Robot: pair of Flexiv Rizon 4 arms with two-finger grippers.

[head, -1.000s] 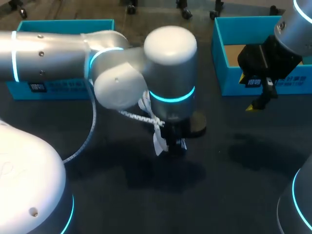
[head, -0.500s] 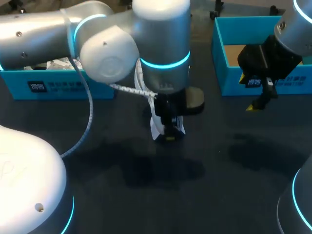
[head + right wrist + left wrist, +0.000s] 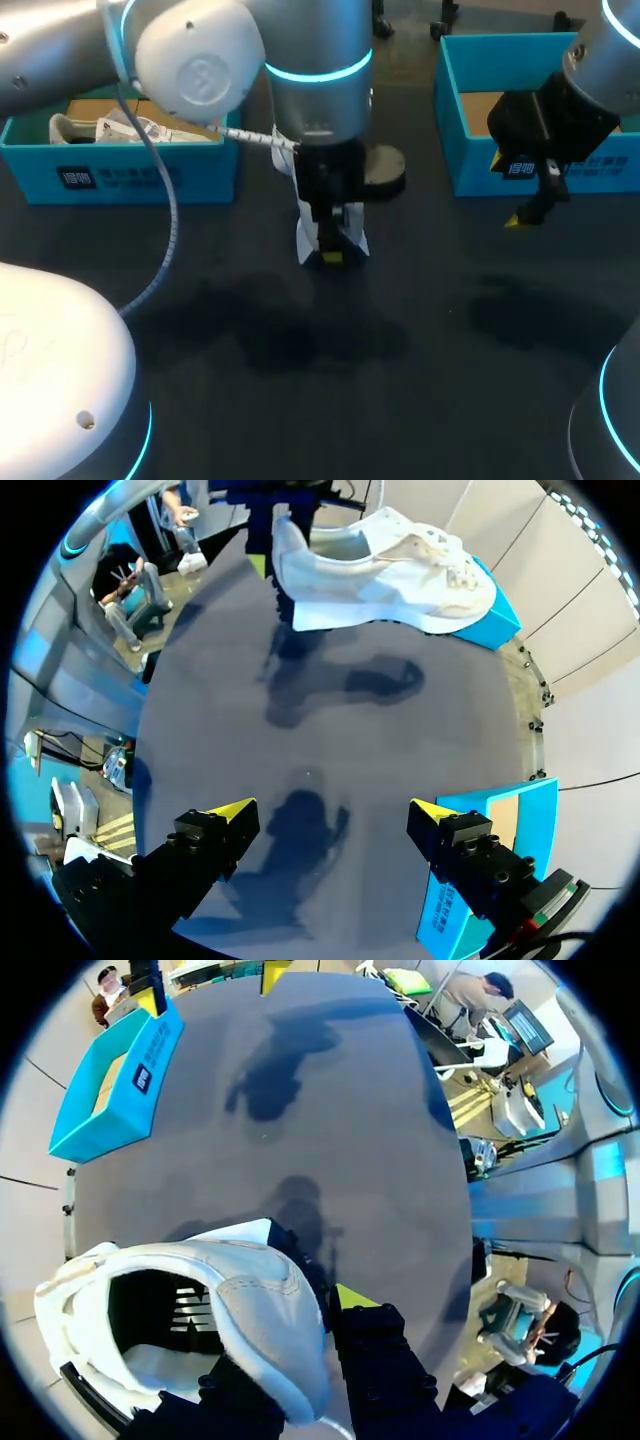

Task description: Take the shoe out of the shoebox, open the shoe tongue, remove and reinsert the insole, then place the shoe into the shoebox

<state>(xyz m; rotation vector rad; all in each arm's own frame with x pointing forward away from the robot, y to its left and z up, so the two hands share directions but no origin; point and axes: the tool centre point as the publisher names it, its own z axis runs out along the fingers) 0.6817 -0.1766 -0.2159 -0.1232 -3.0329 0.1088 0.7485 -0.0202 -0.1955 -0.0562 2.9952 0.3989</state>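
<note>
- The left gripper (image 3: 330, 252) holds a white shoe (image 3: 395, 570) above the dark table (image 3: 420, 380), just off the near right corner of the left shoebox (image 3: 140, 178). Its fingers are pinched on the heel collar, one inside the shoe and one outside.
- Hung by the heel alone, the shoe juts out roughly level and casts its shadow on the table below.
- The shoe looks light, with a soft upper over a stiffer sole. A pinch on the collar should carry it, though the toe may swing or twist. The sole edge or heel counter would likely give a firmer hold, and the tongue and insole are thin, floppy parts to take by their edges.
- The right gripper (image 3: 330, 815) hovers spread wide and empty, well to the right of the left shoebox and just in front of the right shoebox (image 3: 470, 172).
- The left shoebox holds something white; whether paper or a second shoe cannot be told.
- The left arm's own bulky wrist sits over the shoe's mouth and is probably the main obstacle to reaching the tongue.
</note>
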